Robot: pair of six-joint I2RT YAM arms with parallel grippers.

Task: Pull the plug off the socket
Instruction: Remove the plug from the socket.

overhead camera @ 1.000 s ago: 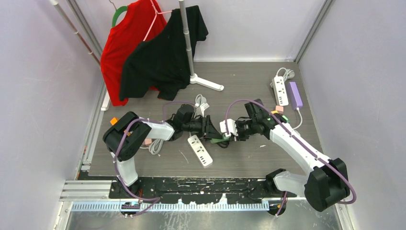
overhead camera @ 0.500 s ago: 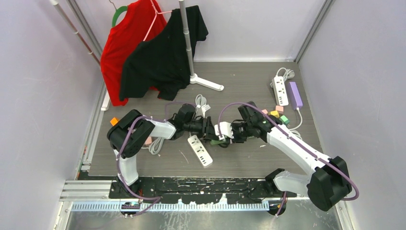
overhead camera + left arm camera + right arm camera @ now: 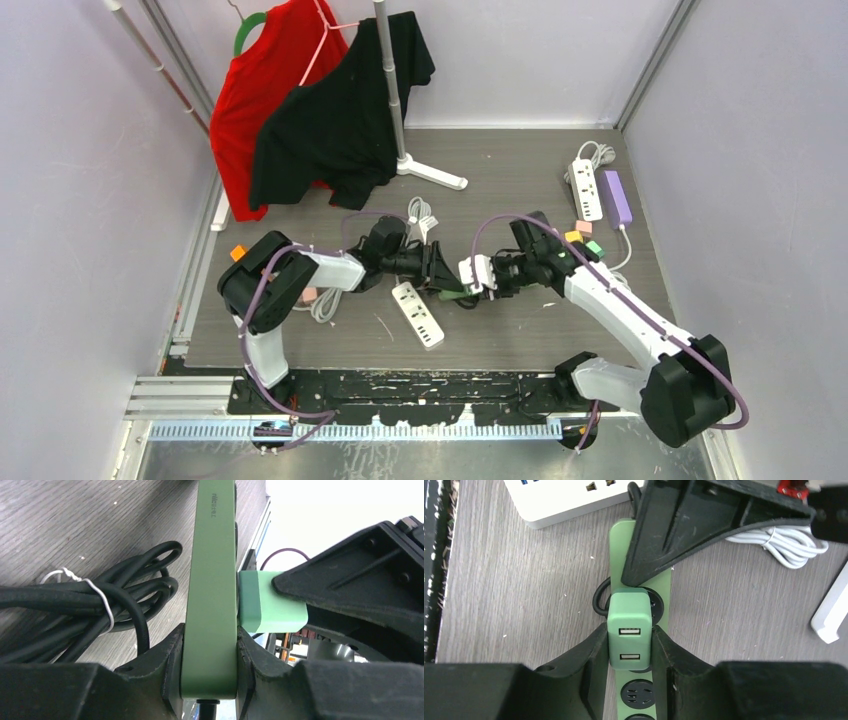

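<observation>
**Left wrist view**
- Writing: one line of small raised lettering on the narrow edge of the slim, matte plastic green power strip (image 3: 210, 580); too small to read
- Left gripper (image 3: 210, 672): jaws nearly closed, clamped on the front and back faces of the strip's near end
- One block-shaped, pale green USB plug (image 3: 270, 607), seated on the strip's right-hand face, with a black finger (image 3: 350, 570) of the other arm pressed against it
- One coil of black cable (image 3: 100, 610) bound with a white tie, lying on the grey wood-grain table (image 3: 75, 515)

**Right wrist view**
- Right gripper (image 3: 629, 652): jaws drawn in tight on the plug's two sides
- The plug sits flush against the strip, not yet out of its socket
- Two USB ports on the plug's outer face; no readable marking
- Round black sockets show on the strip below the plug
- The left gripper's black finger covers the strip's far part
- One white power strip (image 3: 574, 495) at the top edge, and one bundle of white cable (image 3: 794, 545) at the right

**Top external view**
- Both grippers meet near the table's centre, with the strip and plug between them
- The white strip lies just in front of them
- A second white power strip (image 3: 586, 189) lies far right, beside one lilac power strip (image 3: 618, 198)
- A cluster of small coloured blocks (image 3: 582, 238); count unclear
- Two garments on one metal stand (image 3: 392, 85): a red shirt (image 3: 262, 90) and a black shirt (image 3: 340, 120)
</observation>
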